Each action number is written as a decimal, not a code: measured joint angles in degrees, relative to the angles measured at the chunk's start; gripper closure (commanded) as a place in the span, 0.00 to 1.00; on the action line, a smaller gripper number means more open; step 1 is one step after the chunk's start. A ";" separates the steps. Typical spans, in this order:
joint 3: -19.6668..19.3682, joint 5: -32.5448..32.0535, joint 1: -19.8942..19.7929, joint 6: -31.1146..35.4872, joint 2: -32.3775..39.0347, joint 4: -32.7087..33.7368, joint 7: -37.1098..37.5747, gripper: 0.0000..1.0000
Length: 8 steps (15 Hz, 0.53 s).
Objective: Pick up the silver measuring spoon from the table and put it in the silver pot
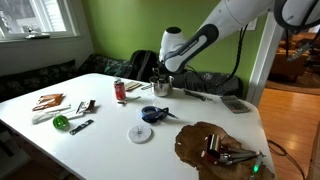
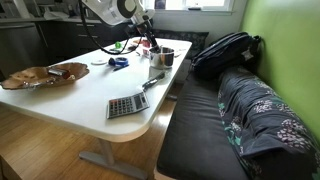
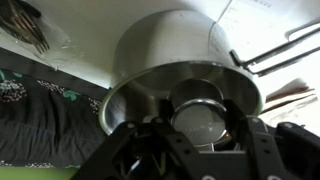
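Note:
The silver pot (image 1: 162, 89) stands on the white table near the far edge and shows in both exterior views (image 2: 166, 57). In the wrist view its rim (image 3: 140, 92) and inside fill the middle of the picture. My gripper (image 1: 160, 76) hangs right over the pot's mouth. In the wrist view my gripper (image 3: 200, 128) is shut on the silver measuring spoon (image 3: 198, 116), whose round shiny bowl sits between the fingers, above the pot's opening. The spoon's handle is hidden.
A red can (image 1: 120, 91) stands beside the pot. A dark blue scoop (image 1: 153, 113), a white lid (image 1: 140, 133), a calculator (image 2: 127, 104) and a wooden board (image 1: 205, 146) lie on the table. A backpack (image 2: 225, 50) lies on the dark bench behind.

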 measured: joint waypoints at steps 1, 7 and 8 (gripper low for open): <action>-0.08 -0.08 -0.04 -1.75 0.99 1.58 0.00 0.19; -0.20 -0.78 -0.32 -7.26 4.62 8.20 0.01 0.00; -0.20 -0.91 -0.35 -7.27 4.87 8.72 0.01 0.00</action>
